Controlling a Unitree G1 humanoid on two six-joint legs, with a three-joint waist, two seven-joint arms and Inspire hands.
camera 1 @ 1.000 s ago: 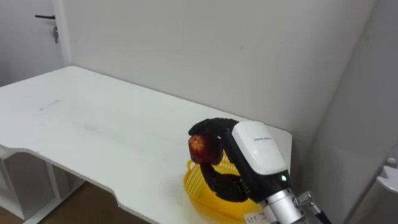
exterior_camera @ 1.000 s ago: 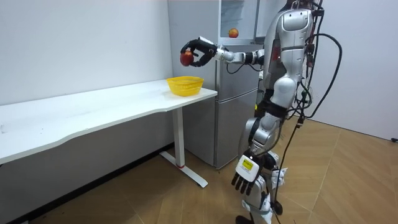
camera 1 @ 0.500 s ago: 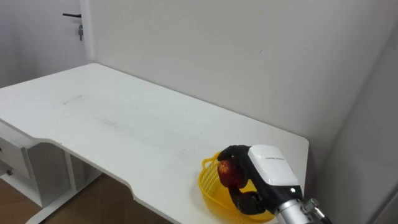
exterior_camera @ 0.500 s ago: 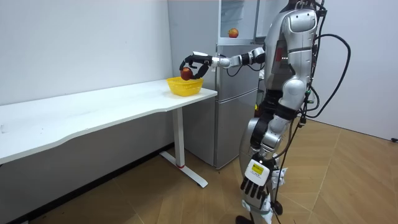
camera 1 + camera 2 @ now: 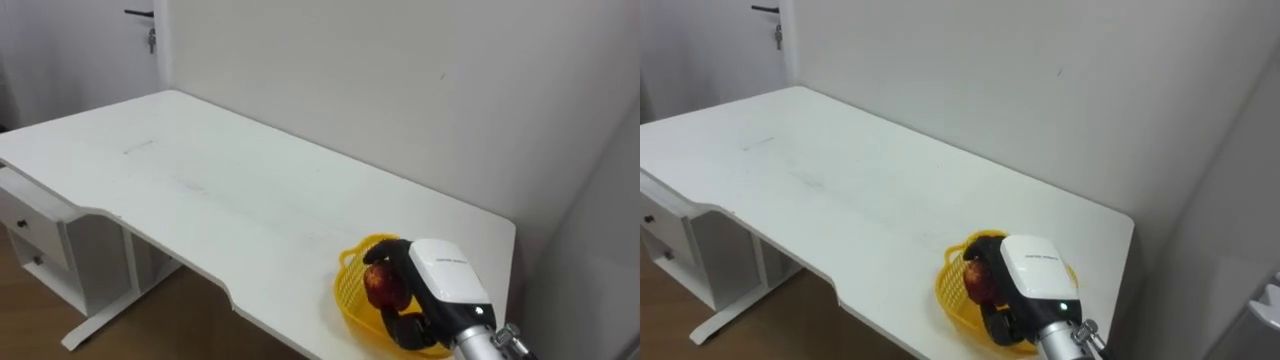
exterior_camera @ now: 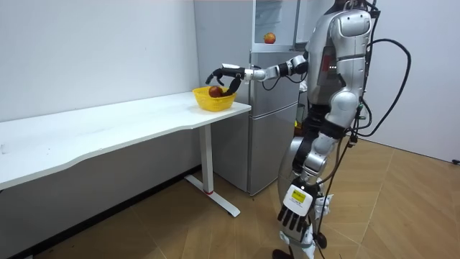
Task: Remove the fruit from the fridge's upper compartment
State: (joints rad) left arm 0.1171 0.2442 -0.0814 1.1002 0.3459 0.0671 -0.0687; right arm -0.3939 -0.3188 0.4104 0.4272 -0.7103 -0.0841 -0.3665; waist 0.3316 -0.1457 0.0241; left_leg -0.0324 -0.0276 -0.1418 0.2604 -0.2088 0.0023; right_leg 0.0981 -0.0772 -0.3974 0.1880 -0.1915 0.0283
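Note:
My right hand (image 5: 441,291) is shut on a red apple (image 5: 382,286), its fingers curled round the fruit. Hand and apple sit in the mouth of a yellow basket (image 5: 347,293) near the right end of the white table (image 5: 240,200). In the room view the right arm reaches from the fridge side out to the basket (image 6: 204,101), with the apple (image 6: 215,91) at its rim. A second red apple (image 6: 269,37) rests on a shelf in the open upper fridge (image 6: 277,25). My left hand (image 6: 292,220) hangs by my leg with relaxed fingers.
The grey fridge (image 6: 273,129) stands just past the table's right end, and I stand in front of it. A white wall runs behind the table. A drawer unit (image 5: 45,255) sits under the table's far left part.
My right hand has come down with the apple from above the basket into its mouth. The eye view has shifted to the left meanwhile.

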